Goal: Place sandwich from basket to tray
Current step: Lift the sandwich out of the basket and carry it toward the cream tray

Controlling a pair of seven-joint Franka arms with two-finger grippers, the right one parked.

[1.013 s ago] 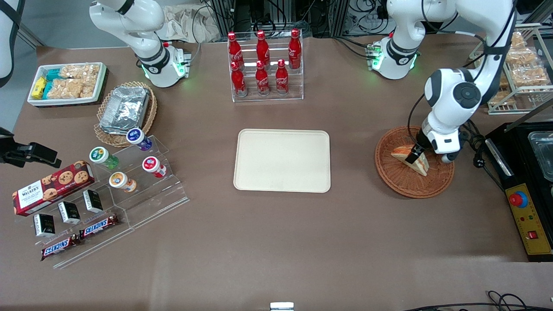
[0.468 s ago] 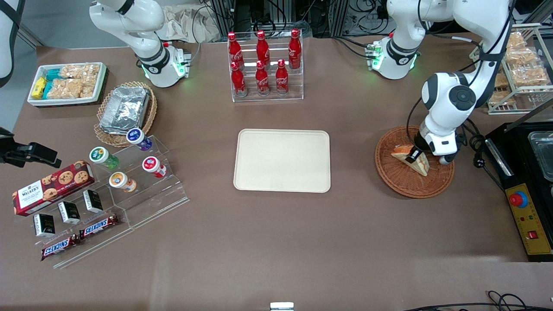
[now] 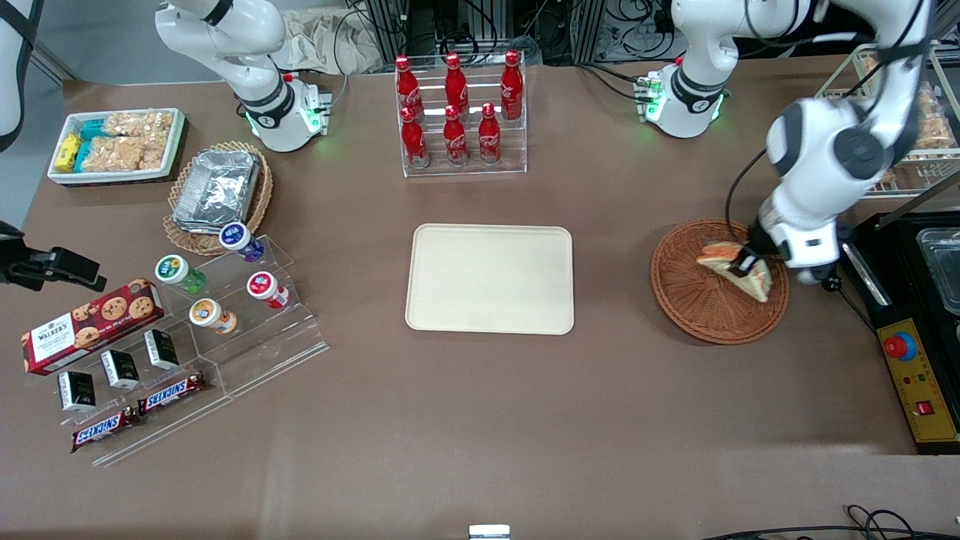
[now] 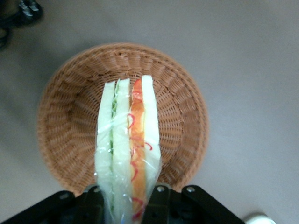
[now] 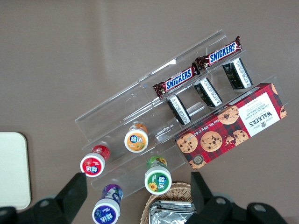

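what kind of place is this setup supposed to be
Probably a mock snack counter in a robot lab: cola bottles on a stepped rack, Snickers bars on display, and the gripper holding a wrapped sandwich above the basket, near the tray.

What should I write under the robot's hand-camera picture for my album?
The gripper holds a wrapped triangular white-bread sandwich above the round reddish-brown wicker basket.

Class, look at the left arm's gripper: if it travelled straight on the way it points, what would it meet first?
Probably the basket floor: the gripper, shut on the sandwich, points down into it; the gap is unclear.
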